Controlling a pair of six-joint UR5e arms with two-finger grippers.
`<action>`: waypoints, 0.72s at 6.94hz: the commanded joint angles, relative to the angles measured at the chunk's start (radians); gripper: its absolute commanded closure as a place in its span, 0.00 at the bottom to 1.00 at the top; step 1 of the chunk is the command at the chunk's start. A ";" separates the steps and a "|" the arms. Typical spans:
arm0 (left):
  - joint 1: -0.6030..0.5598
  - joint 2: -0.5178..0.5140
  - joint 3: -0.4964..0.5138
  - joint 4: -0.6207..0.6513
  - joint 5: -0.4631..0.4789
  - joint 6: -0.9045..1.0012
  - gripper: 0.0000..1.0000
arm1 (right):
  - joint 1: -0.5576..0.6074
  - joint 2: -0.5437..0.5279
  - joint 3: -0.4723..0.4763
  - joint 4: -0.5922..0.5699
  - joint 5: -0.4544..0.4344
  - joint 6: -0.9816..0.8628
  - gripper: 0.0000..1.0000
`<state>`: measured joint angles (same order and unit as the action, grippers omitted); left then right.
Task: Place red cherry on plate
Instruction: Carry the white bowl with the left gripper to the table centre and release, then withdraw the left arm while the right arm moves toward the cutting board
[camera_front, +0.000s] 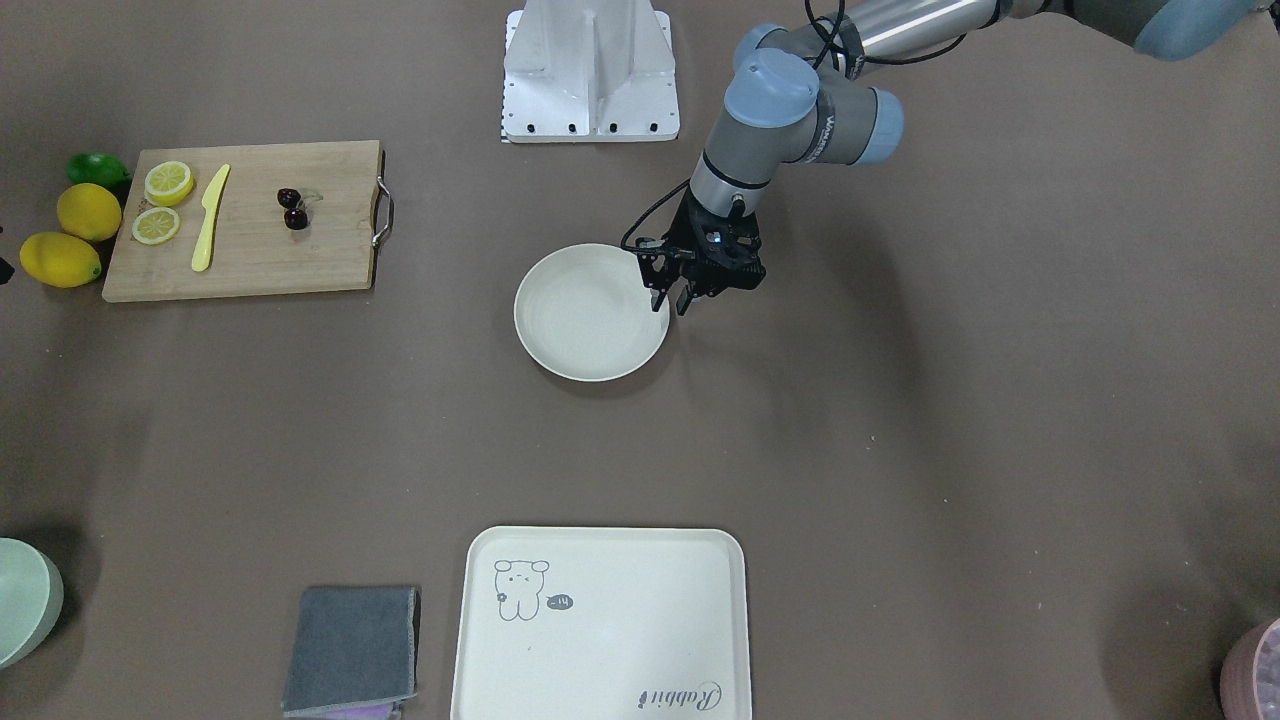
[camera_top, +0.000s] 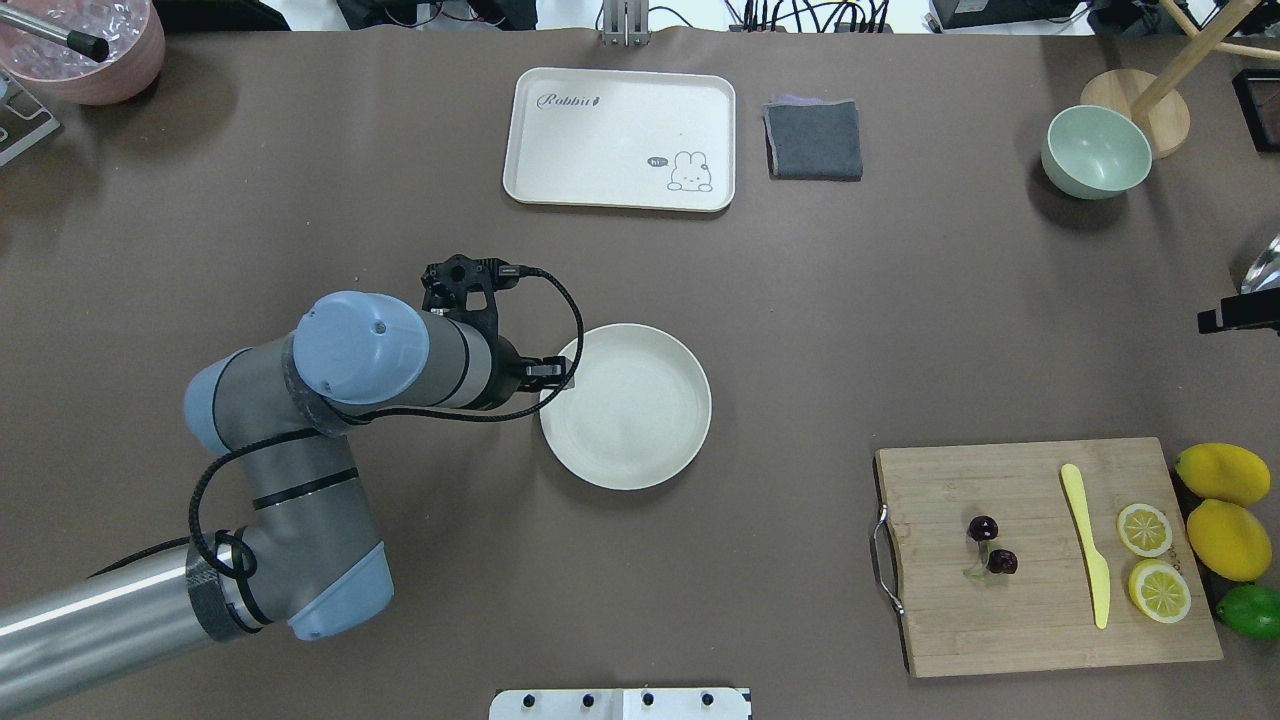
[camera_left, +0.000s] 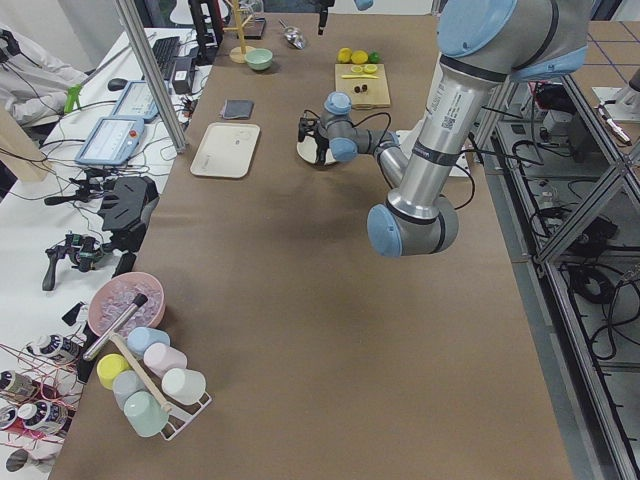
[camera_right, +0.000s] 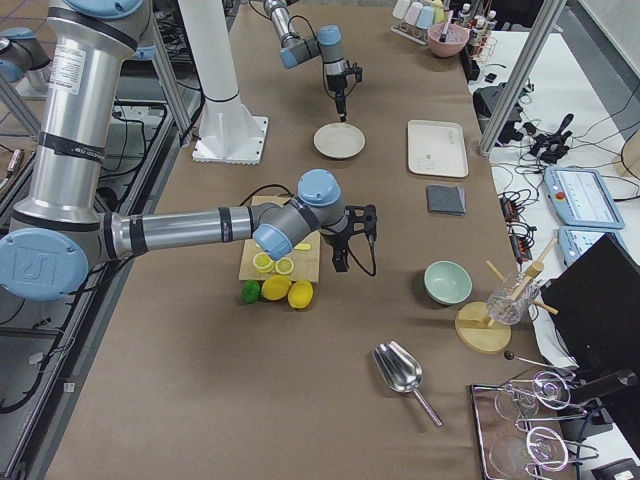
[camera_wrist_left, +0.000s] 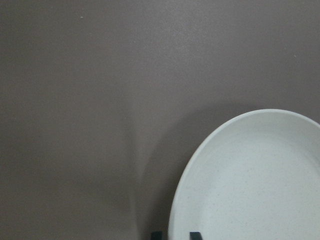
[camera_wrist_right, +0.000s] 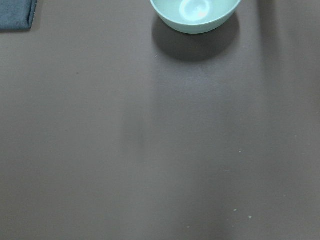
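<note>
The red cherry (camera_top: 990, 545), a dark glossy pair on a thin green stem, lies on a wooden cutting board (camera_top: 1040, 620) at the table's right. The round off-white plate (camera_top: 630, 410) sits flat mid-table with nothing on it. My left gripper (camera_top: 560, 375) points down at the plate's left rim. In the left wrist view two dark fingertips (camera_wrist_left: 195, 235) stand apart on either side of that rim, with the gripper half open above it. My right gripper (camera_right: 341, 262) hangs high over bare table beyond the board. I cannot tell whether it is open or shut.
On the board are a yellow knife (camera_top: 1085, 545) and two lemon slices (camera_top: 1145, 530); lemons (camera_top: 1225, 500) and a lime (camera_top: 1250, 610) lie beside it. Far side: rabbit tray (camera_top: 600, 120), grey cloth (camera_top: 813, 140), mint bowl (camera_top: 1095, 150), pink bowl (camera_top: 85, 50).
</note>
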<state>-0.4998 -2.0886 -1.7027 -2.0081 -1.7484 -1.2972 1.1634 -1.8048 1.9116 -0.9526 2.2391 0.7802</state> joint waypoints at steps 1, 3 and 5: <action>-0.154 0.057 -0.189 0.212 -0.127 0.115 0.02 | -0.133 -0.008 0.062 -0.005 -0.082 0.169 0.01; -0.486 0.186 -0.310 0.403 -0.352 0.427 0.02 | -0.273 -0.014 0.079 -0.008 -0.174 0.250 0.01; -0.856 0.298 -0.228 0.519 -0.512 1.074 0.02 | -0.422 -0.014 0.108 -0.014 -0.287 0.361 0.01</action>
<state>-1.1093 -1.8542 -1.9798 -1.5889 -2.1562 -0.6312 0.8306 -1.8188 2.0041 -0.9634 2.0206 1.0808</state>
